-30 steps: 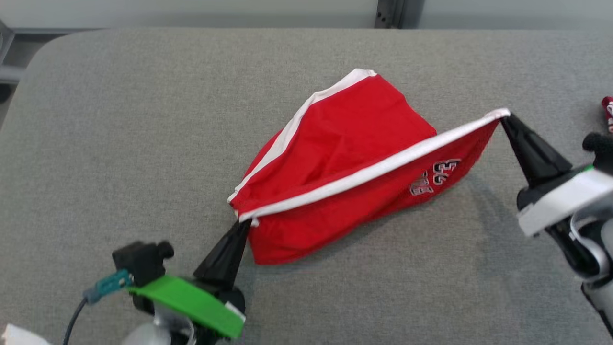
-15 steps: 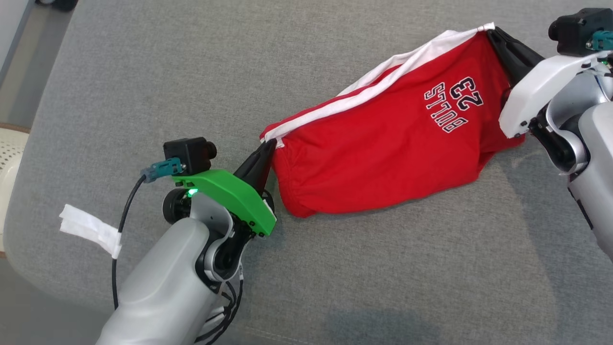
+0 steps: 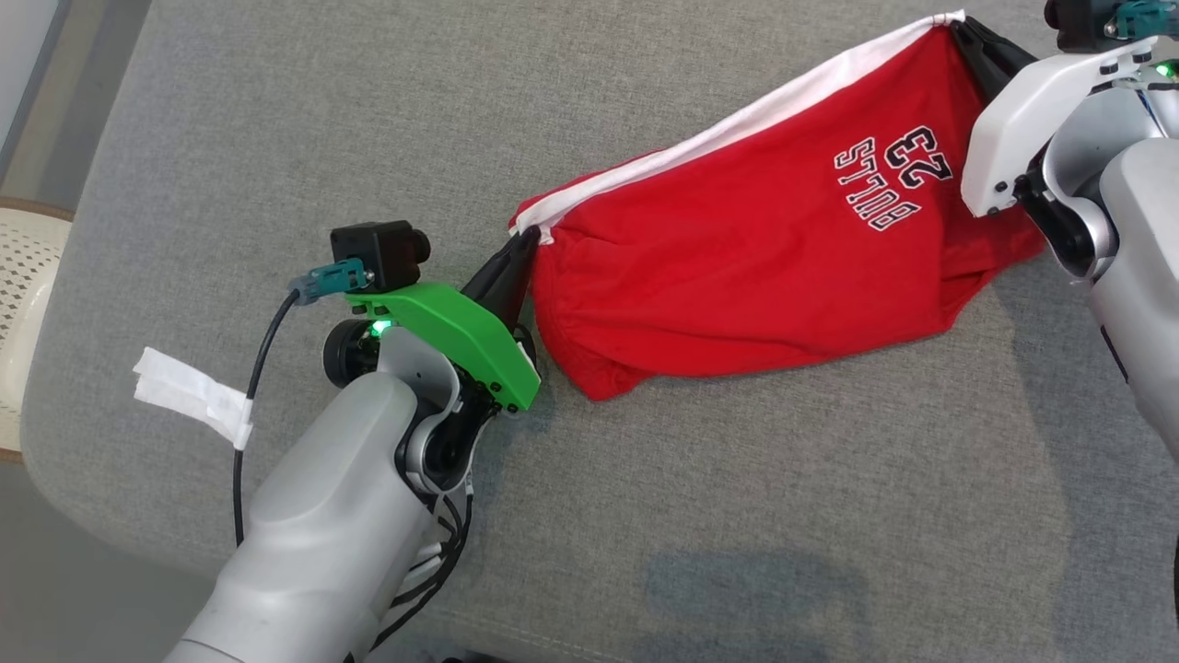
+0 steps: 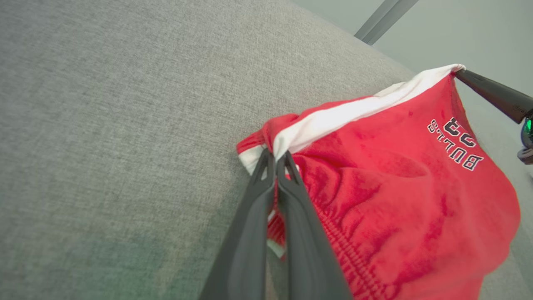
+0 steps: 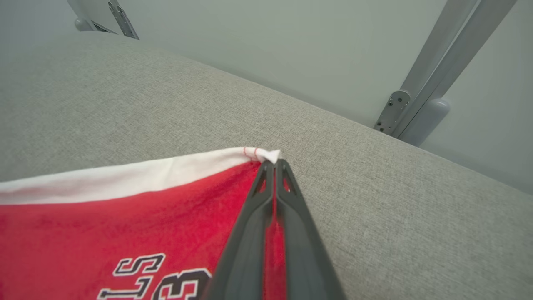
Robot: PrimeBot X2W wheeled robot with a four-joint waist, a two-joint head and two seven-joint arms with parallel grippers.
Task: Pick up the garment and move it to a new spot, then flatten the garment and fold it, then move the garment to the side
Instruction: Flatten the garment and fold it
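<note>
The garment (image 3: 746,249) is red with a white band and a black "BULLS 23" print, stretched between my two grippers above the grey cushioned surface (image 3: 645,516). My left gripper (image 3: 527,241) is shut on its lower-left corner at the white band; the left wrist view shows that gripper (image 4: 275,155) pinching bunched cloth of the garment (image 4: 395,200). My right gripper (image 3: 958,26) is shut on the upper-right corner of the white band; in the right wrist view the gripper (image 5: 274,163) closes on the garment (image 5: 125,216) at its white tip. The cloth sags between the two corners.
The grey surface's rounded left edge (image 3: 55,368) drops to the floor, with a pale perforated object (image 3: 23,295) beside it. A white tag (image 3: 189,394) hangs on the left arm's cable. A wall and a metal post (image 5: 433,83) stand beyond the far edge.
The head camera has turned and tilted down. Both grippers, still shut on their corners, have lowered the garment, and it hangs stretched with the print facing me.
</note>
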